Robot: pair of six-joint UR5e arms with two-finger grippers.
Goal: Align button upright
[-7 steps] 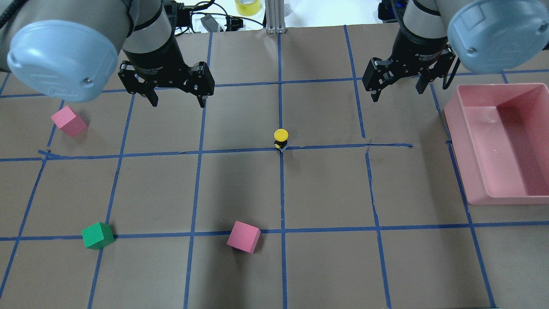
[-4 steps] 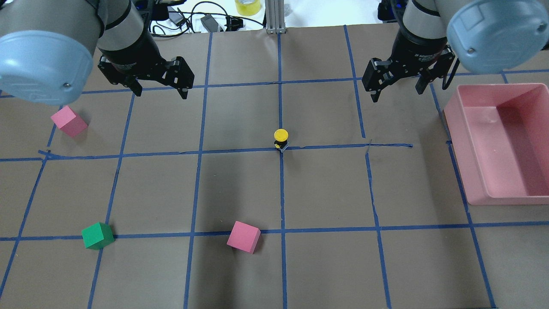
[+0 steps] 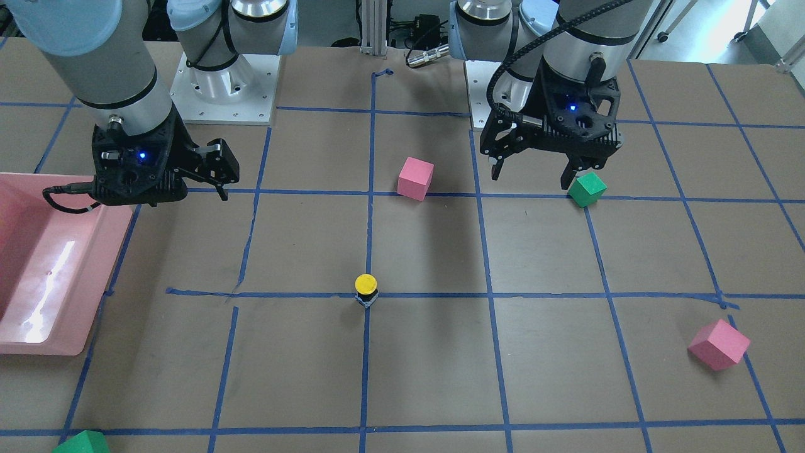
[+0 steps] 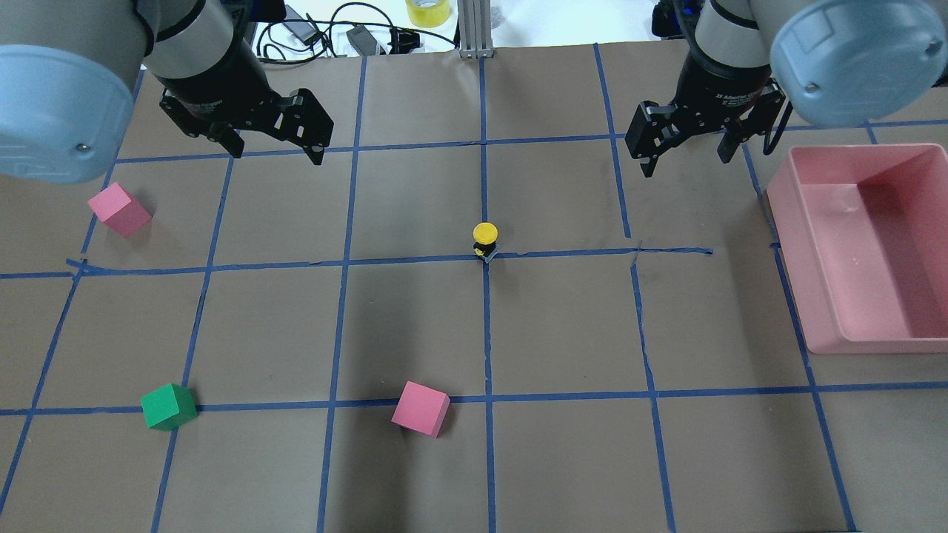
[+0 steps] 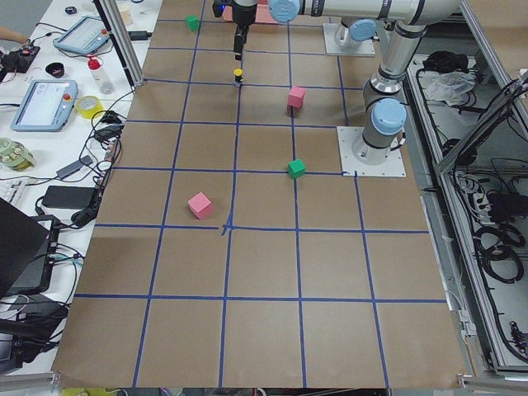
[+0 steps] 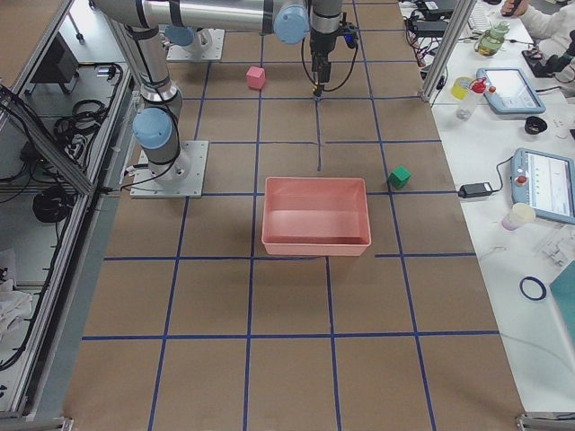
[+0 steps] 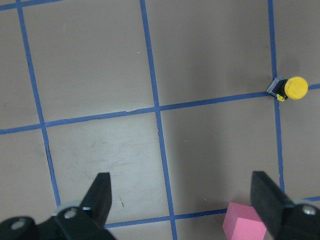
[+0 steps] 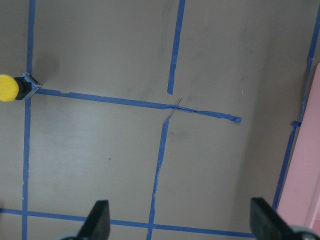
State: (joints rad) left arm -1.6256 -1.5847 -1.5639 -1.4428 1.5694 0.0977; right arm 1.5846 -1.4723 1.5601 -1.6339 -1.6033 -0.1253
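The button [image 4: 485, 238] stands upright on the brown table, yellow cap on top and contact block below, at a crossing of blue tape lines. It also shows in the front view [image 3: 366, 287], the left wrist view [image 7: 290, 89] and the right wrist view [image 8: 12, 87]. My left gripper [image 4: 275, 152] is open and empty, hanging above the table at the far left, well away from the button. My right gripper [image 4: 687, 163] is open and empty at the far right, also well away from it.
A pink bin [image 4: 889, 252] sits at the right edge. One pink cube [image 4: 119, 209] lies at the left, another pink cube [image 4: 421, 409] near the front middle, and a green cube [image 4: 169, 406] at the front left. Cables lie beyond the table's far edge.
My left gripper has moved to the left and toward the far edge, away from the button. The right gripper and the button have not moved.
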